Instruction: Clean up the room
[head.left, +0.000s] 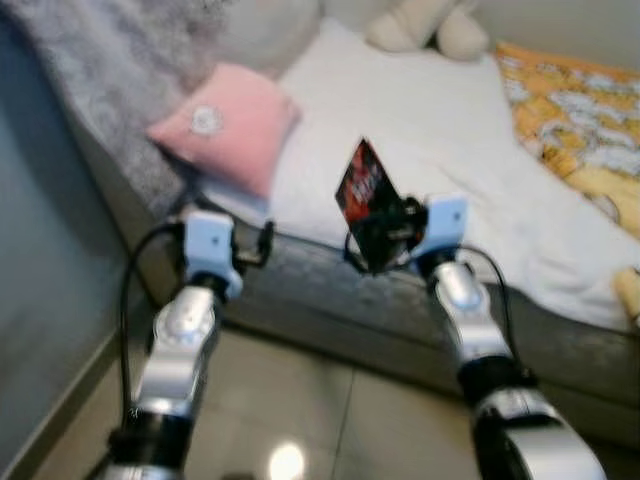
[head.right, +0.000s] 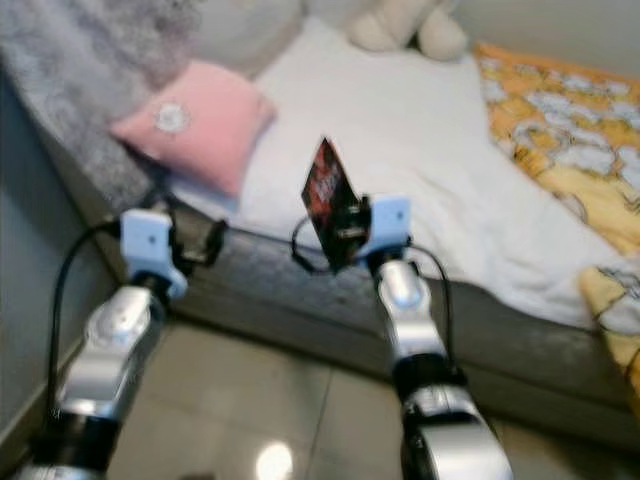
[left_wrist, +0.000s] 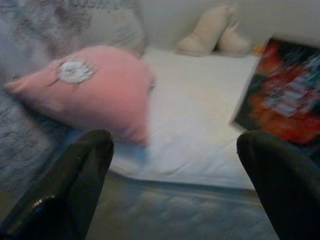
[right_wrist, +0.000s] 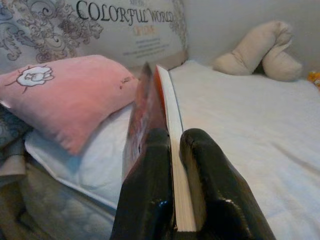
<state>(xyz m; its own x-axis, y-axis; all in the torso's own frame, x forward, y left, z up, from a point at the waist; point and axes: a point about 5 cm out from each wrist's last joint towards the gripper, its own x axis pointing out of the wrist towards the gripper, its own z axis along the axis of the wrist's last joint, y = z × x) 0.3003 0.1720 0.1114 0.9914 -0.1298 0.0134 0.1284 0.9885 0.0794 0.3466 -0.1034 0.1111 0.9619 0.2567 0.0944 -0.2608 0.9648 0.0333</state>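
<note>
the right gripper (right_wrist: 172, 185) is clamped on a thin book (head.left: 364, 190) with a red and black cover, its two black fingers (right_wrist: 147, 190) pressed against either face so that the white page edge runs between them in the right wrist view. the book stands on edge, tilted, held up in the air in front of the bed (head.left: 330, 300) and just over its near grey edge, with the white sheet (head.left: 420, 140) behind it. the left gripper (left_wrist: 175, 185) is raised beside it on the robot's left, level with the bed's edge and well apart from the book; its fingers (left_wrist: 70, 190) are spread wide with nothing between them, and the left wrist view looks through the gap at the bed. a pink cushion (head.left: 228, 125) with a small white emblem lies at the near left corner of the mattress, resting partly on the white sheet and against a grey fuzzy blanket (head.left: 110, 70) that hangs down the left side. behind the cushion leans a larger pale pillow (right_wrist: 115, 27) printed with the words "colorful world". a cream soft toy (head.left: 430, 25) lies at the far end of the sheet by the wall. an orange and yellow patterned quilt (head.left: 580, 120) covers the right part of the bed. the floor (head.left: 310, 420) below is glossy tile, with a light reflected between the two silver arms.
</note>
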